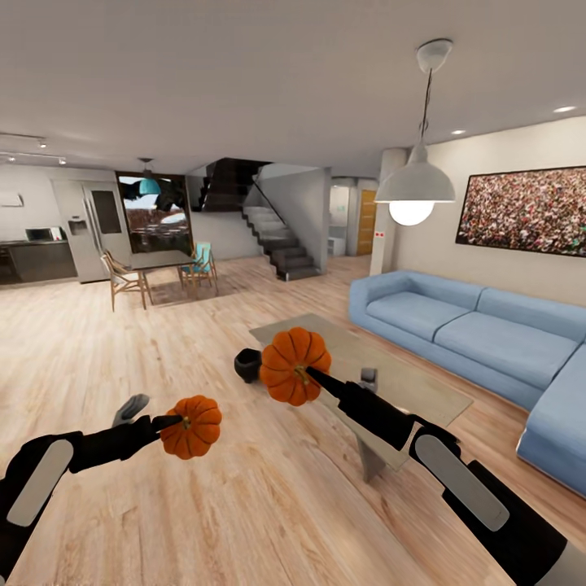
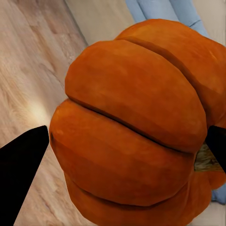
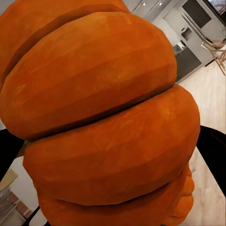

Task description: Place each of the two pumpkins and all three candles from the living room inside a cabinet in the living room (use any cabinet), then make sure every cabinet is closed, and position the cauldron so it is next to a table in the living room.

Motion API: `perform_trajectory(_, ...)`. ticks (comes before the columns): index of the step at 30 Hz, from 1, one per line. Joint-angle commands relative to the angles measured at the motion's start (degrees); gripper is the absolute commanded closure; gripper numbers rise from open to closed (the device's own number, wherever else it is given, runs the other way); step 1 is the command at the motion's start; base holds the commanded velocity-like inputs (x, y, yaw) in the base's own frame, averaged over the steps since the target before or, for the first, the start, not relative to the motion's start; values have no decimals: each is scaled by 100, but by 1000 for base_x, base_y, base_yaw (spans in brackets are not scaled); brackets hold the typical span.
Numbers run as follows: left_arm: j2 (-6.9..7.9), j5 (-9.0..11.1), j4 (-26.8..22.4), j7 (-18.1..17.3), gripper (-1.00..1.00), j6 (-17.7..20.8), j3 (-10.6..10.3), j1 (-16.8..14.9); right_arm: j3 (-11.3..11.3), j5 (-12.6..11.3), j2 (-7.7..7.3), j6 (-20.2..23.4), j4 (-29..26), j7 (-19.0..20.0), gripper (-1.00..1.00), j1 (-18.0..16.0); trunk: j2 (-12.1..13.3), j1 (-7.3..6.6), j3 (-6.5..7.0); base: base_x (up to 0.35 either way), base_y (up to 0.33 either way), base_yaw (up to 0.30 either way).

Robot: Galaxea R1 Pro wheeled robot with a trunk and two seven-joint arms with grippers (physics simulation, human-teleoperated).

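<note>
My left gripper (image 1: 168, 422) is shut on a small orange ribbed pumpkin (image 1: 192, 426), held low over the wood floor. In the left wrist view that pumpkin (image 2: 136, 132) sits between the black fingers (image 2: 21, 165). My right gripper (image 1: 314, 377) is shut on the other pumpkin (image 1: 294, 365), held higher, in front of the table (image 1: 423, 391). In the right wrist view this pumpkin (image 3: 103, 117) is clamped between dark fingers (image 3: 212, 150). The black cauldron (image 1: 247, 365) stands on the floor by the table's near left corner. The candles and the cabinet are out of view.
A blue corner sofa (image 1: 480, 334) runs along the right behind the table. A small greyish part of my right arm shows over the table. A pendant lamp (image 1: 413, 191) hangs above. A dining table with chairs (image 1: 159, 268), stairs (image 1: 281, 240) and the kitchen lie far back.
</note>
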Motion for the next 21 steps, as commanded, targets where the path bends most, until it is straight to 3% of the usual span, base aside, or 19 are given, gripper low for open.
perform_trajectory(1,-4,-8,5,-39,100,29,8,-5,7,-59,-5,24,1,9,100,-3,39,-21,24,0,0,219)
perform_trajectory(17,-38,9,-17,-39,100,34,15,-5,11,-54,3,24,1,9,100,-3,680,-372,420,0,0,219)
perform_trajectory(21,-35,7,-17,-39,100,36,23,-5,11,-50,2,24,1,9,100,-3,689,-377,451,0,0,219)
